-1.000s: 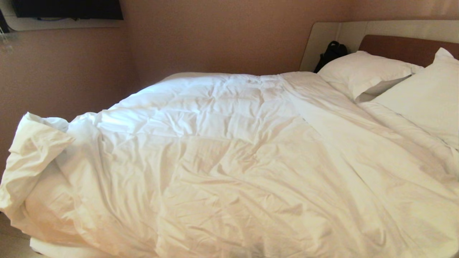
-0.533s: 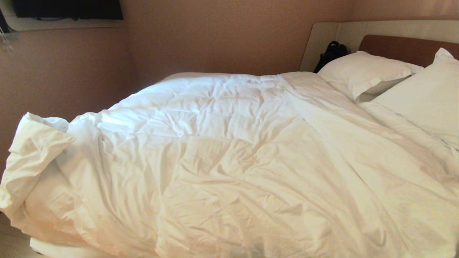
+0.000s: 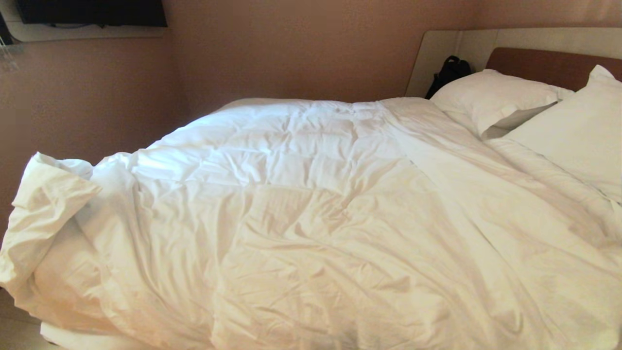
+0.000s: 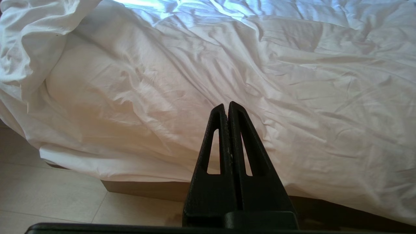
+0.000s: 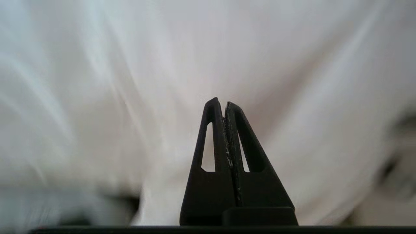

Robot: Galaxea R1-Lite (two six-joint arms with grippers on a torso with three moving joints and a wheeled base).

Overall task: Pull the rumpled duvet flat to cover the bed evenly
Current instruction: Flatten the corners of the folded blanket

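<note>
My head view showed the duvet (image 3: 301,218); wrist views showed both the left gripper (image 4: 226,104) and right gripper (image 5: 221,100) pinched closed, empty.

The left gripper (image 4: 228,104) is matte black plastic: two tapered fingers, each pierced by a long triangular slot, rising from a solid block. The right gripper (image 5: 223,101) matches it, with pale flecks along its inner seam.

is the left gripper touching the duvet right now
Apart. The left wrist view shows the left gripper shut and empty, held out over the floor short of the duvet hanging off the bed.
</note>
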